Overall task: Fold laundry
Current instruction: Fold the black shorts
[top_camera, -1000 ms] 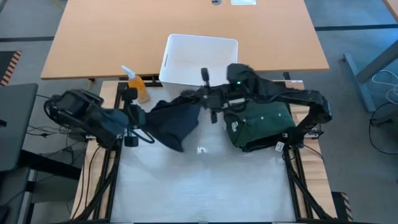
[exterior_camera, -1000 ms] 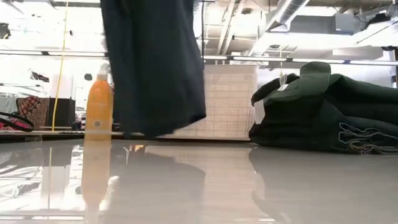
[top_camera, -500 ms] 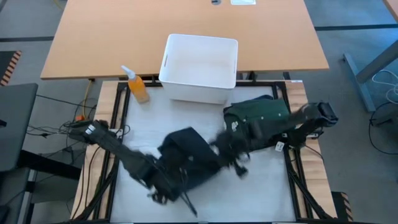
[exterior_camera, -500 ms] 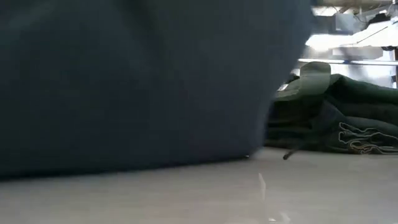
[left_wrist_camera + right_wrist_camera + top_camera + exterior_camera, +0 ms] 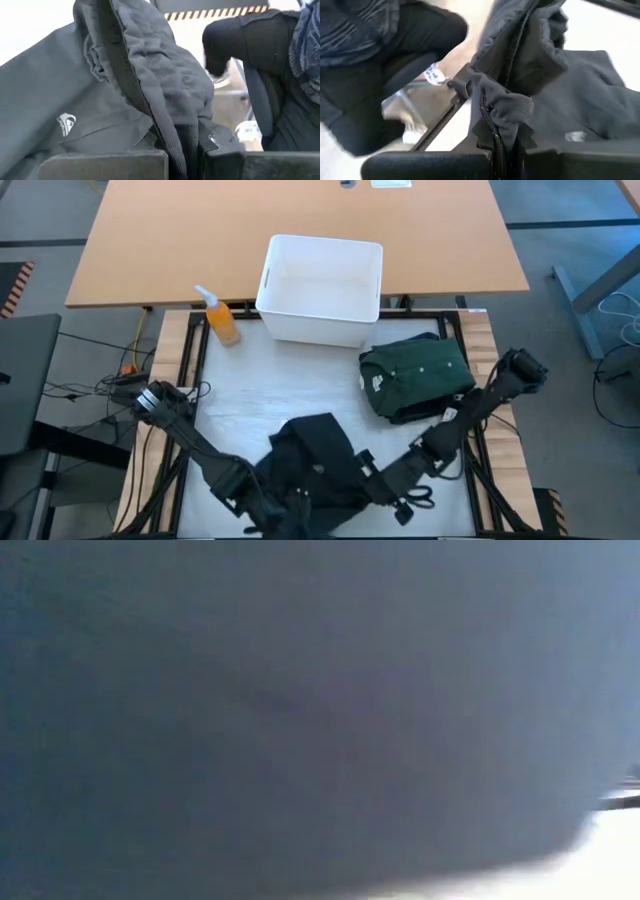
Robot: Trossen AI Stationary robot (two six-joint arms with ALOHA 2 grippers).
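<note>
Hanging from both grippers over the near part of the table (image 5: 250,395), the black garment (image 5: 315,465) is a soft bunch of matte woven cloth with a ribbed knit hem and a small white printed logo on one panel, seen in the left wrist view. Its folds are thick and rumpled, so no clear long axis can be told; the cloth spreads roughly as wide as it is deep. In the low view the dark cloth fills nearly the whole picture.

The left gripper (image 5: 187,150) is closed tight on a gathered fold of the black garment, the ribbed edge pinched between its dark fingers. The right gripper (image 5: 507,150) is likewise clamped on a bunch of the same cloth, where a zip or corded seam runs down into the jaws. Both grippers are raised well above the table at the near side of the garment, the left on its left part, the right on its right part.

A dark green garment (image 5: 415,375), folded into a rough square with a row of small buttons, lies well apart on the table's far right. Behind it stands the white plastic bin (image 5: 320,275), smooth and rectangular, with an orange spray bottle (image 5: 220,318) beside it.
</note>
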